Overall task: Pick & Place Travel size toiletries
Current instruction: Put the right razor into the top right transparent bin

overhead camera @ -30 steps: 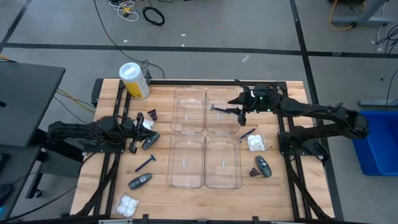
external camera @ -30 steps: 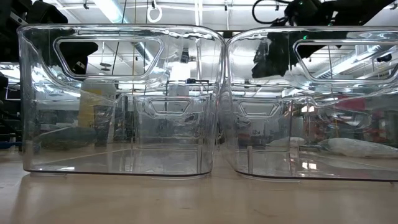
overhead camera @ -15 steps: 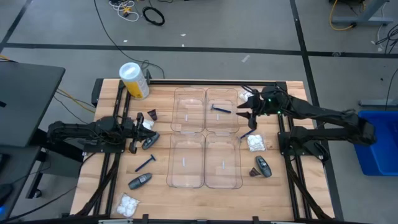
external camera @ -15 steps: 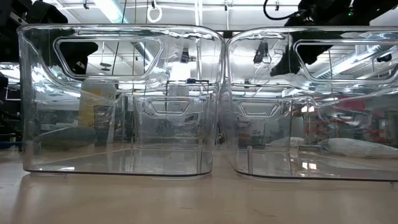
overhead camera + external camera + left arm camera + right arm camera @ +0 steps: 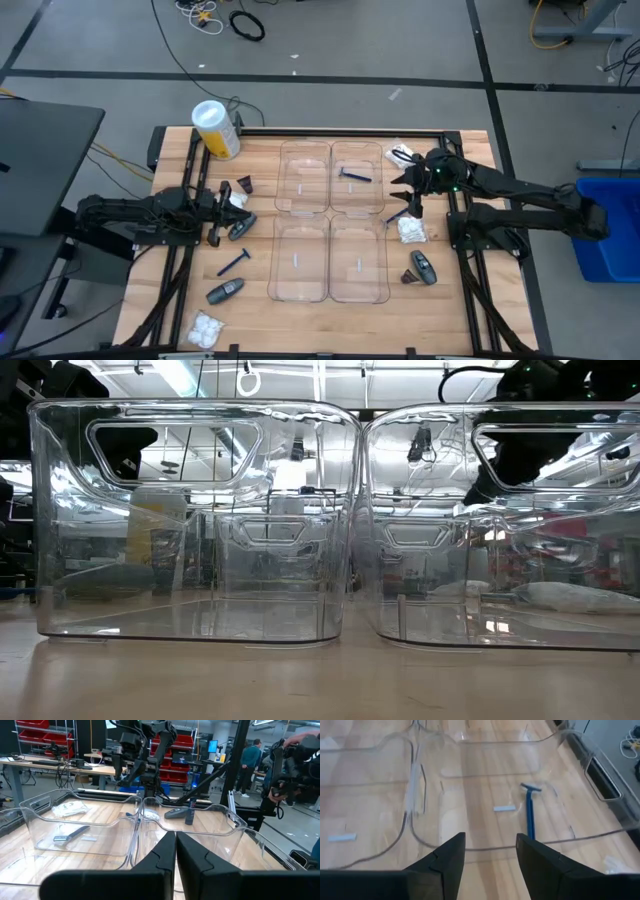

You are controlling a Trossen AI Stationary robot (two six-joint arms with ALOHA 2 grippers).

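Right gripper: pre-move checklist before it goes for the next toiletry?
1. Right gripper open and holding nothing: ok.
2. Blue razor lying flat inside the clear tray: ok.
3. Right gripper outside the tray's wall: ok.
4. Next item, second razor beside the white packet, unobstructed on the table: ok.
5. Left gripper shut, parked at the table's left, out of the path: ok.
6. Whether the second razor touches the packet: cannot tell.
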